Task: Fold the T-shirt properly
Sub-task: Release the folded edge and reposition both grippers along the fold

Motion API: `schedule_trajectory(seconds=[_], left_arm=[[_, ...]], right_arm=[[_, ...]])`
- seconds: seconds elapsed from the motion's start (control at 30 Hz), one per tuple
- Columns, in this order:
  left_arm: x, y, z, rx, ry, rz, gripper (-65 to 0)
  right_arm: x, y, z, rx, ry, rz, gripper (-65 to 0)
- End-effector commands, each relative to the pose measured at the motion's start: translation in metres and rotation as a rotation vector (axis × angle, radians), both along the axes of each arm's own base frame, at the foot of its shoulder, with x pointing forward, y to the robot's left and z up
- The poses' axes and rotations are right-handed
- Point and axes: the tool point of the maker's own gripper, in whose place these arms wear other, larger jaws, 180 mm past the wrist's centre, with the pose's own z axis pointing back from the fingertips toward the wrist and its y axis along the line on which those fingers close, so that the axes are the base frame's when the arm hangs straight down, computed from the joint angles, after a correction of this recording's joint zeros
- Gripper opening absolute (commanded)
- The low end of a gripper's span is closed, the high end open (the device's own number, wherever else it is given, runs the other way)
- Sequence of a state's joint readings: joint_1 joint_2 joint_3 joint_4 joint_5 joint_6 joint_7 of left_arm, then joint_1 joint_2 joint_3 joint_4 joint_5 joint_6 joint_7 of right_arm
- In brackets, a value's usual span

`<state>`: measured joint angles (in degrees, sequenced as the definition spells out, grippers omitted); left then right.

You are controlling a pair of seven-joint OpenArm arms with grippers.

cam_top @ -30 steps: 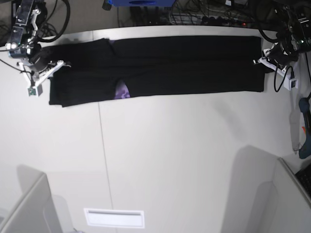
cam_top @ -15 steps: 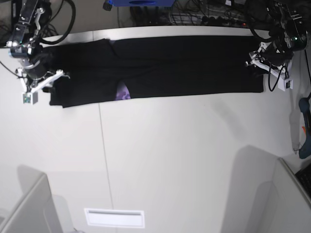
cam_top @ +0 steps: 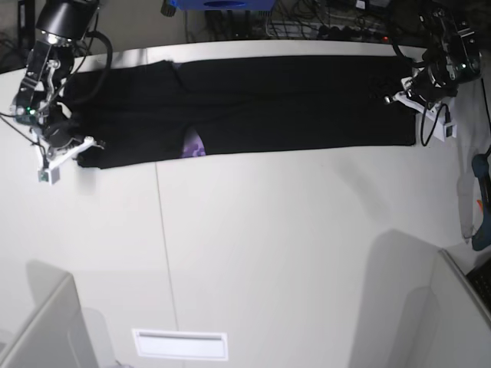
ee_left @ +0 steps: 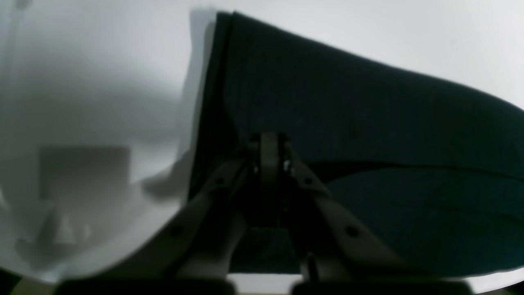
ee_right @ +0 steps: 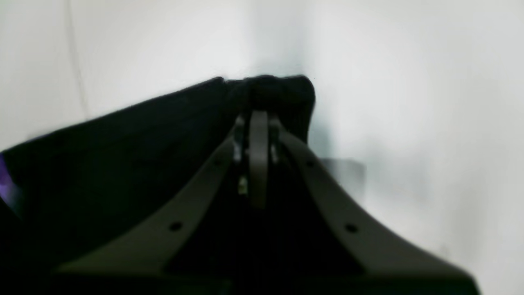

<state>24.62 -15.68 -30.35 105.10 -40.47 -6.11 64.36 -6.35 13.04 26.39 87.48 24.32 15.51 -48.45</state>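
Black cloth of the T-shirt [cam_top: 253,107] is lying as a long folded band across the far part of the white surface [cam_top: 291,253], a purple patch [cam_top: 192,143] peeking at its near edge. The left pincer [cam_top: 397,97] is shut and empty above one end, the right pincer [cam_top: 90,143] above the other.

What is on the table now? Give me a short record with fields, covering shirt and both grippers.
shirt: black T-shirt folded into a long band across the far side of the table
print: a purple patch shows at the near edge
left gripper: jaws shut and empty, above the shirt's end
right gripper: jaws shut and empty, above the opposite end
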Motion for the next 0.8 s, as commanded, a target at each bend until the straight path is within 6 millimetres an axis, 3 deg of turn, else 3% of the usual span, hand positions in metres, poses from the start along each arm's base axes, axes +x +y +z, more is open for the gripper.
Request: schedule_trajectory(seconds=[0.0, 0.13, 0.23, 0.37, 0.43, 0.53, 0.67, 0.77], left_arm=[[0.004, 0.000, 0.003, 0.001, -0.016, -0.010, -65.0], [0.003, -0.003, -0.002, -0.010, -0.005, -0.012, -65.0], [0.008, -0.003, 0.004, -0.004, -0.027, -0.016, -65.0], [0.009, -0.006, 0.007, -0.003, -0.034, -0.026, -65.0], [0.008, -0.006, 0.005, -0.005, -0.029, -0.025, -65.0], [0.008, -0.006, 0.006, -0.005, -0.031, -0.025, -65.0], [0.009, -0.006, 0.006, -0.004, -0.031, -0.024, -65.0], [0.006, -0.003, -0.002, -0.014, -0.008, -0.010, -65.0]], right_arm=[[0.005, -0.015, 0.007, -0.029, -0.018, -0.010, -65.0], [0.006, -0.024, 0.003, -0.028, -0.025, -0.034, -65.0], [0.003, -0.020, 0.023, -0.068, -0.074, -0.005, -65.0], [0.000, 0.003, 0.063, -0.128, -0.172, 0.080, -65.0], [0.001, 0.020, 0.057, -0.108, -0.146, 0.115, -65.0], [0.009, 0.025, 0.041, -0.071, -0.103, 0.119, -65.0], [0.013, 0.016, 0.012, -0.023, -0.034, 0.074, -65.0], [0.013, 0.000, 0.002, -0.033, -0.008, 0.054, -65.0]])
